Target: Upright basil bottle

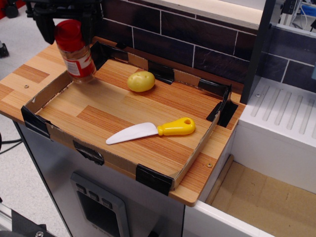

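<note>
Cardboard tray (59, 89), end effector (67, 25) gripping basil bottle (75, 52)

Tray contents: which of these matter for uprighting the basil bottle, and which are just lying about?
Job:
basil bottle, cap up, slightly tilted, held by the gripper with jaws at its red cap
cardboard tray, where it would stand

Lying about:
potato
yellow-handled toy knife

I worked in a mock kitchen set up inside a lab: a small wooden counter (197, 182) backed by dark brick-look tiles (197, 37), a white toy sink with a ribbed drainboard (284, 116) beside it, a cardboard tray (195, 155) taped with black tape holding a plastic knife (153, 131) and a toy potato (141, 81), bare grey floor (22, 32) beyond
</note>
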Motion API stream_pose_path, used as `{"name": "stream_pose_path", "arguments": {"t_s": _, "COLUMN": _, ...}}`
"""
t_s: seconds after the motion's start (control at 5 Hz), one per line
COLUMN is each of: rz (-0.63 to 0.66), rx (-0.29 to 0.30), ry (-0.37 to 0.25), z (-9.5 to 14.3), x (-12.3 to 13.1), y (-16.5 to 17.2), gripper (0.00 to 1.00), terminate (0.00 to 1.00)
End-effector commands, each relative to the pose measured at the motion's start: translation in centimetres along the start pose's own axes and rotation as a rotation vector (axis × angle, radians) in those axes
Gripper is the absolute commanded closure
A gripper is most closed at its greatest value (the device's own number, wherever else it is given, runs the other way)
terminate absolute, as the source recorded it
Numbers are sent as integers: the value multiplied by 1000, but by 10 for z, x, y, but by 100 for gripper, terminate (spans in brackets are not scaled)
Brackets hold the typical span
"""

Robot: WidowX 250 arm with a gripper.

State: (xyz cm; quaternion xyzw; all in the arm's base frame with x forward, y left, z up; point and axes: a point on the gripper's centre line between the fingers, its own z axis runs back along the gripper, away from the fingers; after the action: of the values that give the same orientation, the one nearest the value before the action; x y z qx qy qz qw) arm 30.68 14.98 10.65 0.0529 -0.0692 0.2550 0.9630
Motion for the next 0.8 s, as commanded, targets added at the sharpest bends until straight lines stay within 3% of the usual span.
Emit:
{"name": "stream_pose_path", "arguments": {"t_s": 0.0, "rz": 113, "rx": 34, "ry": 71, "z": 0, "x": 27, "y": -9, "gripper": 0, "terminate": 0}}
{"name": "stream_pose_path", "arguments": {"t_s": 0.2, "rz": 112, "rx": 17, "ry": 51, "z": 10, "x": 30, "y": -11, "gripper": 0, "terminate": 0}}
{"name": "stream_pose_path", "arguments": {"t_s": 0.4, "rz": 73, "rx": 57, "ry": -44, "z": 31, "x": 34, "y": -13, "gripper": 0, "terminate": 0}}
{"name": "stream_pose_path", "arguments": {"t_s": 0.6, "rz": 65, "rx": 41, "ry": -171, "z": 64, "x": 42, "y": -11, "gripper": 0, "terminate": 0}}
